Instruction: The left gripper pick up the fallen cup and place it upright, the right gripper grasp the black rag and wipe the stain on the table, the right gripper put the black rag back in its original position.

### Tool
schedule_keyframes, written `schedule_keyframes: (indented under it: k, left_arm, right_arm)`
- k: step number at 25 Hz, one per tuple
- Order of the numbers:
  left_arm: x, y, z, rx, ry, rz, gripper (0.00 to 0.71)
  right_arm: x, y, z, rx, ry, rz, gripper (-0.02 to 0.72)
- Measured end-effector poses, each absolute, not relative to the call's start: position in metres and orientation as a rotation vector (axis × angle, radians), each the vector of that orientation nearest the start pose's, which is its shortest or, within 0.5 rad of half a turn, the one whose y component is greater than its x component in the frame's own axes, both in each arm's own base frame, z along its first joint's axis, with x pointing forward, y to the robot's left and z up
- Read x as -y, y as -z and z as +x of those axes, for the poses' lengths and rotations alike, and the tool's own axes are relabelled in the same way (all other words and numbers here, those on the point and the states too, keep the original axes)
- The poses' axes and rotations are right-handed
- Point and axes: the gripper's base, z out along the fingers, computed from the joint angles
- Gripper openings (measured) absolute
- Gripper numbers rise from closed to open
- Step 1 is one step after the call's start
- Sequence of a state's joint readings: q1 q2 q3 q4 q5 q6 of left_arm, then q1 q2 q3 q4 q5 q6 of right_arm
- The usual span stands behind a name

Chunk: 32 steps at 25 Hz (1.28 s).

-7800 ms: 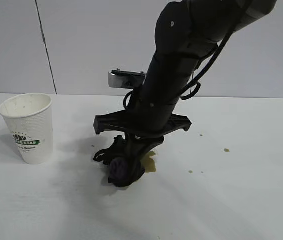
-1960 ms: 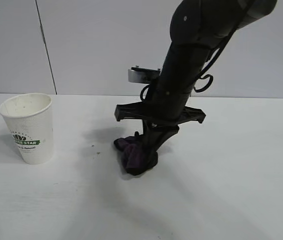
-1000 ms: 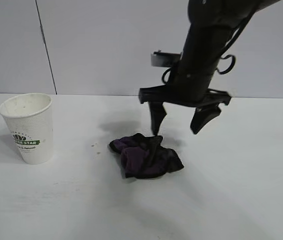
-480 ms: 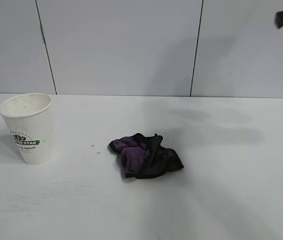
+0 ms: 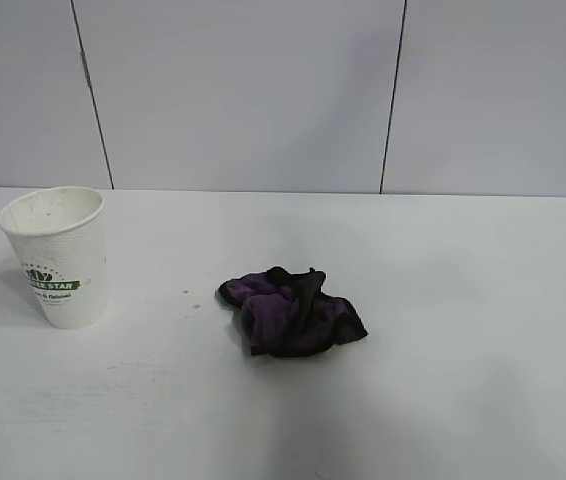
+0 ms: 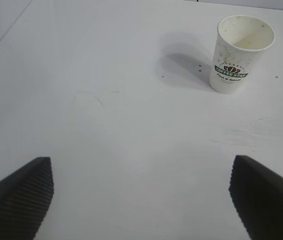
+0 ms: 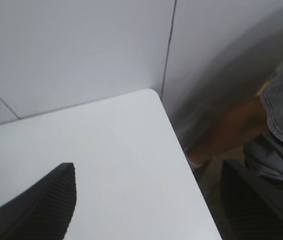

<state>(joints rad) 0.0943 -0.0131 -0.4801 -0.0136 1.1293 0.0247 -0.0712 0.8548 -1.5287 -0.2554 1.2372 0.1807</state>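
The white cup (image 5: 58,255) with its green logo stands upright at the left of the table (image 5: 443,380); the left wrist view shows the cup (image 6: 241,52) too. The black rag (image 5: 293,312), black with purple patches, lies bunched near the middle of the table, with nothing touching it. No stain shows on the table. Neither arm appears in the exterior view. My left gripper (image 6: 141,172) is open above bare tabletop, well away from the cup. My right gripper (image 7: 149,175) is open and empty over a far corner of the table (image 7: 106,160).
Pale grey wall panels (image 5: 243,90) back the table. A few tiny dark specks (image 5: 185,293) lie between cup and rag. In the right wrist view a person's arm and grey sleeve (image 7: 281,105) show beyond the table's edge.
My right gripper has let go of the rag, risen and swung off to the right, out of the exterior view. The rag stays bunched where it was dropped. The cup has not moved.
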Motion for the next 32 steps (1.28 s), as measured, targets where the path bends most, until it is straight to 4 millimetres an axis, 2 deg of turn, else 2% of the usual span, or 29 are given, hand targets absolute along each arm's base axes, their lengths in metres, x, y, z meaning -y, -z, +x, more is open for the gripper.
schedule_keyframes:
  k: [2, 4, 7, 9, 11, 14, 17, 20, 24, 30, 32]
  left_arm:
    - [0.002, -0.266, -0.008, -2.119, -0.054, -0.073, 0.687]
    - [0.002, -0.266, -0.008, -2.119, -0.054, -0.073, 0.687]
    - [0.002, -0.266, -0.008, -2.119, -0.054, -0.073, 0.687]
    - [0.002, -0.266, -0.008, -2.119, -0.054, -0.073, 0.687]
    - [0.002, -0.266, -0.008, -2.119, -0.054, -0.073, 0.687]
    - [0.002, -0.266, -0.008, -2.119, -0.054, -0.073, 0.687]
    - [0.002, -0.266, -0.008, -2.119, -0.054, -0.073, 0.687]
    - [0.002, -0.266, -0.008, -2.119, -0.054, -0.073, 0.687]
    - [0.002, -0.266, -0.008, -2.119, -0.054, -0.073, 0.687]
    - [0.002, -0.266, -0.008, -2.119, -0.054, -0.073, 0.687]
    - [0.002, -0.266, -0.008, -2.119, -0.054, -0.073, 0.687]
  right_arm:
    - [0.02, -0.517, 0.032, -1.896, 0.168, 0.297, 0.545]
    - [0.012, -0.514, -0.026, -1.767, 0.11, 0.26, 0.545]
    - [0.003, -0.489, -0.092, -1.626, 0.046, 0.219, 0.545]
    - [0.0, -0.463, -0.118, -1.58, 0.033, 0.205, 0.545]
    - [-0.001, -0.434, -0.134, -1.556, 0.027, 0.201, 0.545]
    - [-0.001, -0.39, -0.122, -1.63, 0.027, 0.201, 0.545]
    - [0.002, -0.354, -0.079, -1.808, 0.034, 0.206, 0.545]
    - [0.005, -0.325, -0.048, -1.907, 0.013, 0.174, 0.545]
    - [0.007, -0.296, -0.024, -1.982, -0.001, 0.133, 0.545]
    - [0.007, -0.269, -0.008, -2.07, -0.009, 0.103, 0.545]
    - [0.007, -0.267, -0.007, -2.079, -0.008, 0.103, 0.545]
